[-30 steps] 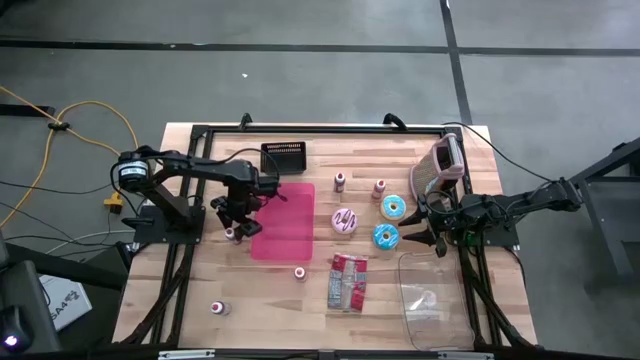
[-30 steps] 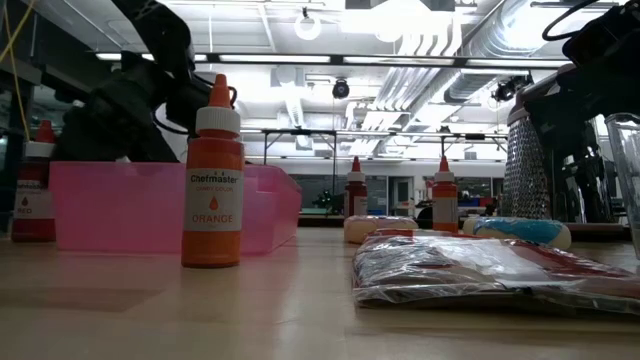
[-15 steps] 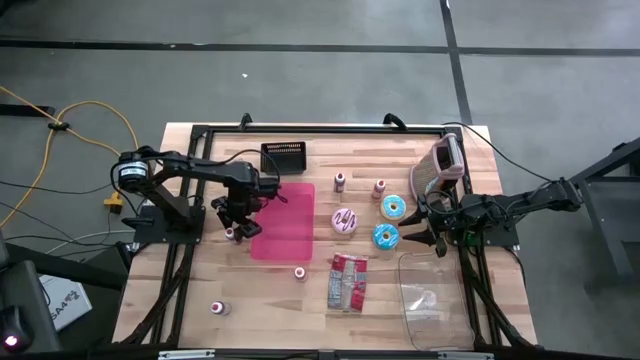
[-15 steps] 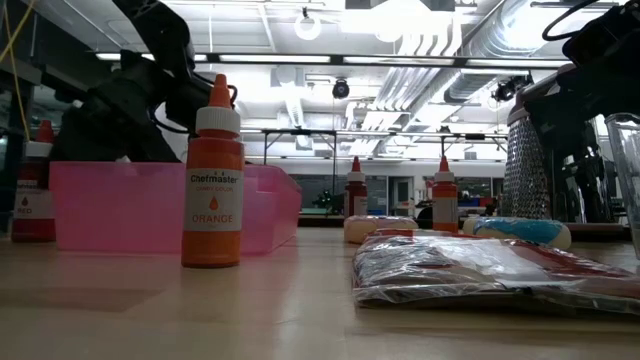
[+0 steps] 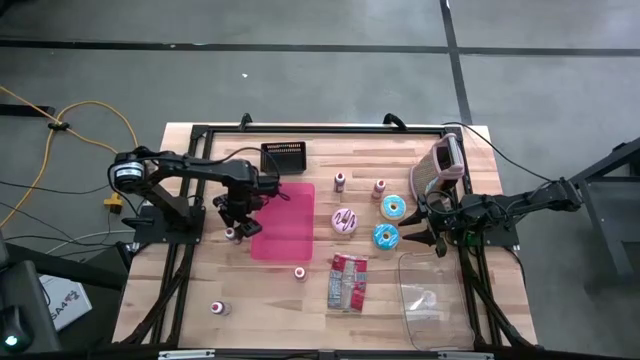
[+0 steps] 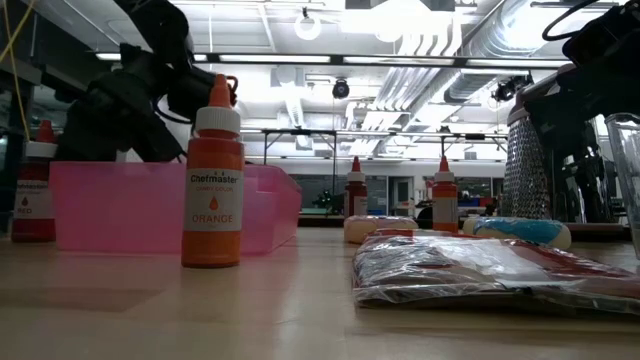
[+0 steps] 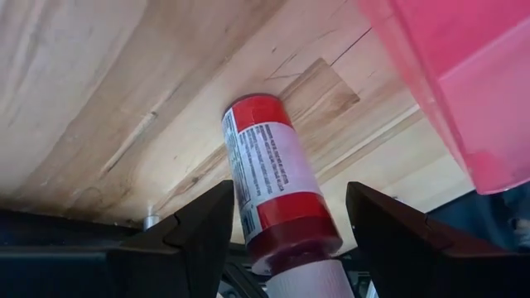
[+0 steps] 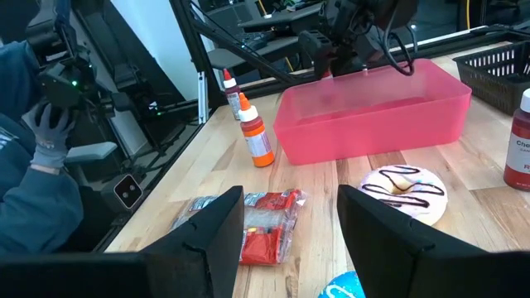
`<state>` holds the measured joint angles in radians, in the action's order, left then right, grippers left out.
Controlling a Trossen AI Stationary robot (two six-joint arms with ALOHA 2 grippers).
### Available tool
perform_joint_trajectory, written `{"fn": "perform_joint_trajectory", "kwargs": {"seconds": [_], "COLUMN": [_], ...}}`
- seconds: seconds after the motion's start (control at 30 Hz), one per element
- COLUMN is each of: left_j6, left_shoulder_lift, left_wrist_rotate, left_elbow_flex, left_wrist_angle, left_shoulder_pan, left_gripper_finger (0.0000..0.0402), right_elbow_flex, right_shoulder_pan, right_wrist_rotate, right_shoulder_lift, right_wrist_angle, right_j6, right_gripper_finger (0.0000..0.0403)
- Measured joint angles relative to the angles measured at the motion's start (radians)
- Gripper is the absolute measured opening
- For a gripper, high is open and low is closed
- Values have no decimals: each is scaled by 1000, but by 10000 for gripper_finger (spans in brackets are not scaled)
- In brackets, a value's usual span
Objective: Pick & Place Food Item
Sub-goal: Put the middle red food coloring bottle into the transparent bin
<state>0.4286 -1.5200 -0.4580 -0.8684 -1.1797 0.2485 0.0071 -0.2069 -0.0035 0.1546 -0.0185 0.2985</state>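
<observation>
Here, the left gripper (image 7: 286, 217) hung over the red-labelled bottle (image 7: 272, 174) just off the pink bin's (image 5: 283, 220) left edge, fingers spread wide either side w/o gripping it, while the right gripper (image 5: 408, 239), part open & empty, waited nr the blue donut (image 5: 386, 236).

Red bottle (image 7: 273, 186), white-labelled with a red cap end, standing on the wooden table just beside the pink bin (image 5: 281, 221) (a translucent open tray at table centre) on the bin's left-arm side, apart from the three donuts, two blue-iced (image 5: 393, 207) and one white-iced (image 5: 346, 220).
</observation>
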Motion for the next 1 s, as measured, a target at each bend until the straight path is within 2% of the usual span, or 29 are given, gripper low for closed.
{"fn": "perform_joint_trajectory", "kwargs": {"seconds": [0.33, 0.53, 0.63, 0.73, 0.87, 1.0], "left_j6": [-42, -58, -38, 35, 245, 495], "left_shoulder_lift": [8, 100, 199, 325, 453, 487], "left_wrist_rotate": [24, 91, 173, 299, 518, 723], "left_elbow_flex": [-13, -37, -47, -47, -47, -46], "left_wrist_angle": [12, 44, 72, 96, 99, 87], "left_shoulder_pan": [54, 69, 36, -31, -173, -350], "left_gripper_finger": [227, 227, 227, 227, 227, 227], "right_elbow_flex": [0, 0, 0, 0, 0, 0], "right_shoulder_pan": [0, 0, 0, 0, 0, 0], "right_wrist_rotate": [0, 0, 0, 0, 0, 0], "right_shoulder_lift": [0, 0, 0, 0, 0, 0], "right_wrist_angle": [0, 0, 0, 0, 0, 0], "right_j6": [0, 0, 0, 0, 0, 0], "right_gripper_finger": [183, 183, 183, 183, 183, 183]}}
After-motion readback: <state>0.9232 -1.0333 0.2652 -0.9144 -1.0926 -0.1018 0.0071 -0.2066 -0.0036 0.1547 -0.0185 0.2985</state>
